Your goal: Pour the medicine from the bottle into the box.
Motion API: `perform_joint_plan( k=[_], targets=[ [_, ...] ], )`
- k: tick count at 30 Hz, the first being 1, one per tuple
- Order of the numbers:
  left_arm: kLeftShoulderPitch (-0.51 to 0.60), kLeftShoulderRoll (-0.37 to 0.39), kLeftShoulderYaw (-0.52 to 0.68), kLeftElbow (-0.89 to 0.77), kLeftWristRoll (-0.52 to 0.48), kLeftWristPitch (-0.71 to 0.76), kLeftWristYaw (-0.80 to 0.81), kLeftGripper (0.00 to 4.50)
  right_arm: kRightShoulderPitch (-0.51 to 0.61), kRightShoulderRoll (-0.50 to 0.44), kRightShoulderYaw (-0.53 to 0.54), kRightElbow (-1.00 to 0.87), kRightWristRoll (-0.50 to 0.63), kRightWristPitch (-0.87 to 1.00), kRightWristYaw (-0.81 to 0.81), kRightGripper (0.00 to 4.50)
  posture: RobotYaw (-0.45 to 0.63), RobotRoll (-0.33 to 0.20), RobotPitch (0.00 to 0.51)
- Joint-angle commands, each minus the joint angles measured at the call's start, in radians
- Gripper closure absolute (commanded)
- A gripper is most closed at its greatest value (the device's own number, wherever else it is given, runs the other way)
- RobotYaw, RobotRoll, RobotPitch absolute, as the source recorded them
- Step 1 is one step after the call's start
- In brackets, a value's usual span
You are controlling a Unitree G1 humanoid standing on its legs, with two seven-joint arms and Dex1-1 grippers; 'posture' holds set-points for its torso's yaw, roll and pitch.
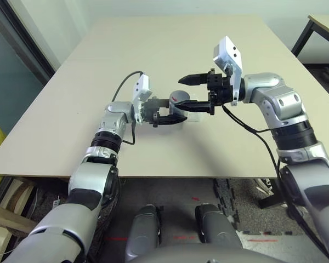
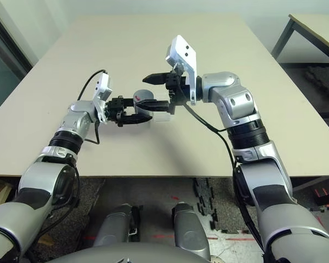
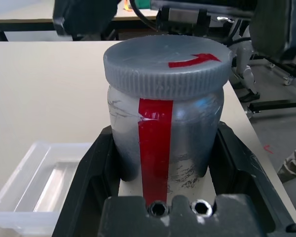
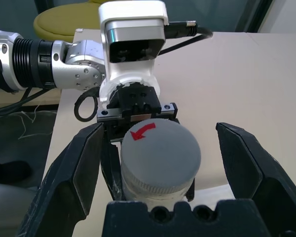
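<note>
Left gripper [image 3: 160, 163] is clamping the silver-grey medicine bottle [image 3: 160, 118] around its body, long axis upright, ribbed screw cap [image 3: 167, 66] on. Right gripper [image 4: 160, 173] is spreading its jaws wide, empty, on either side of the cap, apparently lining up to unscrew it. Clear plastic box [image 3: 44, 185] is sitting just beside the bottle on the table [image 1: 137, 49].
</note>
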Motion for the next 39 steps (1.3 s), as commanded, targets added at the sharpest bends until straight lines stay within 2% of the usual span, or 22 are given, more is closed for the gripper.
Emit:
perform_joint_plan(
  k=[1, 5, 11, 18, 23, 29, 32, 37, 38, 39],
  targets=[
    [0.006, 0.009, -0.008, -0.026, -0.017, 0.013, -0.009, 1.79, 0.000, 0.000, 0.019, 0.010, -0.015, -0.008, 0.003, 0.00, -0.12, 0.000, 0.053],
    [0.008, 0.009, -0.007, -0.038, -0.028, 0.025, -0.014, 1.79, 0.011, -0.006, 0.026, 0.005, -0.013, -0.007, 0.006, 0.00, -0.12, 0.000, 0.052],
    [0.027, 0.010, -0.025, -0.087, -0.040, 0.060, -0.035, 1.79, 0.018, -0.006, 0.017, 0.002, 0.004, -0.001, 0.015, 1.91, -0.12, 0.000, 0.052],
    [0.039, 0.017, -0.042, -0.132, -0.053, 0.098, -0.066, 1.79, 0.034, -0.012, 0.009, -0.042, 0.084, 0.038, 0.107, 1.91, -0.11, 0.000, 0.046],
    [0.050, 0.022, -0.058, -0.154, -0.055, 0.117, -0.077, 1.79, 0.046, -0.027, -0.001, -0.140, 0.210, 0.156, 0.185, 1.91, -0.11, 0.000, 0.045],
    [0.059, 0.026, -0.066, -0.172, -0.071, 0.125, -0.073, 1.79, 0.047, -0.034, 0.008, -0.142, 0.191, 0.152, 0.164, 1.91, -0.11, 0.000, 0.047],
    [0.061, 0.026, -0.068, -0.178, -0.075, 0.128, -0.073, 1.79, 0.045, -0.032, 0.008, -0.136, 0.181, 0.142, 0.156, 1.91, -0.11, 0.000, 0.048],
    [0.070, 0.026, -0.072, -0.190, -0.082, 0.133, -0.072, 1.79, 0.042, -0.032, 0.009, -0.124, 0.167, 0.130, 0.147, 0.27, -0.11, 0.000, 0.048],
    [0.072, 0.027, -0.074, -0.194, -0.083, 0.134, -0.072, 1.79, 0.042, -0.032, 0.009, -0.121, 0.165, 0.127, 0.147, 0.00, -0.11, 0.000, 0.048],
    [0.073, 0.027, -0.076, -0.196, -0.084, 0.135, -0.071, 1.79, 0.042, -0.032, 0.008, -0.119, 0.163, 0.126, 0.147, 0.00, -0.11, 0.000, 0.048]
  ],
)
